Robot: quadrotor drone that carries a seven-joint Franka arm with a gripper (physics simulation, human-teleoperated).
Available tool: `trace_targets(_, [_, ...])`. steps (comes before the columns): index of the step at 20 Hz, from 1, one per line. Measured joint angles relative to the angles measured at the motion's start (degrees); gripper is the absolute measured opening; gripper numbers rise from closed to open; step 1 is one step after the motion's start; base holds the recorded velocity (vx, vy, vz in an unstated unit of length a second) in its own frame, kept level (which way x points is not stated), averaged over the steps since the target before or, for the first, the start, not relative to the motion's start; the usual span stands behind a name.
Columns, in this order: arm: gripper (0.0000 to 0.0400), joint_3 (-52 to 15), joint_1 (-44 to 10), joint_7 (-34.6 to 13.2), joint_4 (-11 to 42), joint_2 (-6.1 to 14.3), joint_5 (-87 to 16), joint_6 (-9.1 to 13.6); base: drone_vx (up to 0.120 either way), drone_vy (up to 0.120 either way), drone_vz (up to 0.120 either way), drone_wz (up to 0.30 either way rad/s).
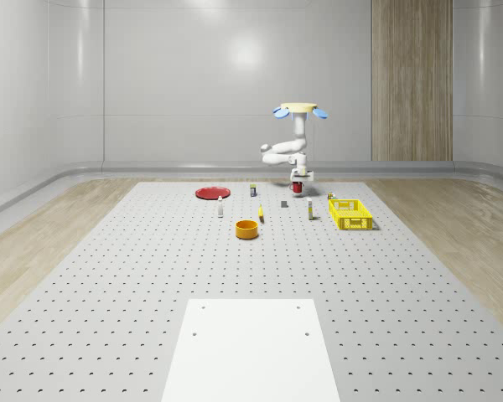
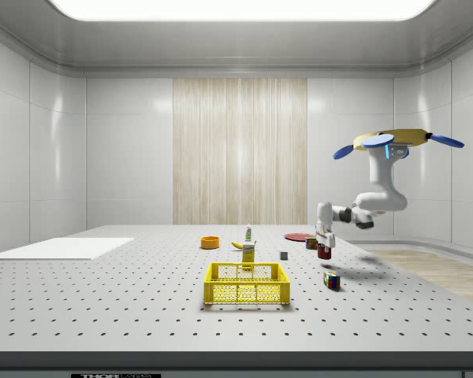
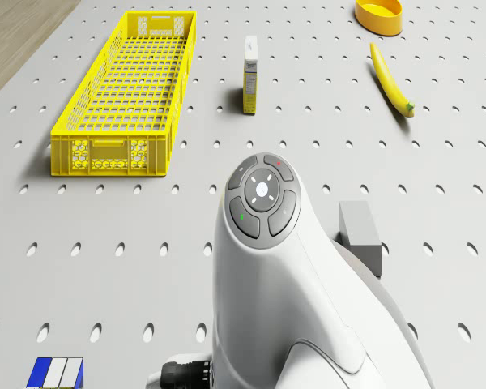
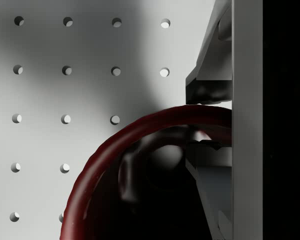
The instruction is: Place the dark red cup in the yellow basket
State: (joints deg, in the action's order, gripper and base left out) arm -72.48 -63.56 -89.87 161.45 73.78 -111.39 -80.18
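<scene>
Gripper [image 4: 210,122] first: in the wrist view you see its fingers [image 4: 210,85] pinching the rim of the dark red cup [image 4: 140,165], one finger outside the wall and one inside the cup's mouth. You look straight down into the cup, and the perforated worktop [image 4: 65,95] lies below it.

In the side view the cup [image 2: 324,251] hangs under the gripper [image 2: 324,241], lifted clear of the worktop [image 2: 102,299], with a soft shadow beneath it. In the whole-scene view you find the cup [image 1: 298,188] directly below the gripper [image 1: 298,181], near the far edge of the worktop [image 1: 109,285].

The drone [image 2: 400,139] hovers in the air over the far part of the worktop, and the arm [image 2: 378,197] bends down from it to the cup. In the drone view the arm [image 3: 292,275] covers the gripper and the cup, so you cannot check them there.

The yellow basket [image 1: 350,214] stands on the worktop toward the whole-scene view's right edge, well apart from the cup and nearer to the camera. In the side view the basket [image 2: 247,284] sits closer to the front edge than the cup does.

Between and around them you see a small carton [image 3: 252,74], a banana [image 3: 391,79], an orange bowl [image 1: 247,229], a red plate [image 1: 212,193], a grey block [image 3: 360,227] and a coloured cube [image 2: 330,279].
</scene>
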Motion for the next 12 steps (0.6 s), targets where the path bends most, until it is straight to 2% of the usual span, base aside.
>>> trace_targets(12, [0.0098, -2.44, -1.43, -2.16, 0.25, 2.11, 2.88, -1.1, 0.12, 0.12, 0.12, 0.0])
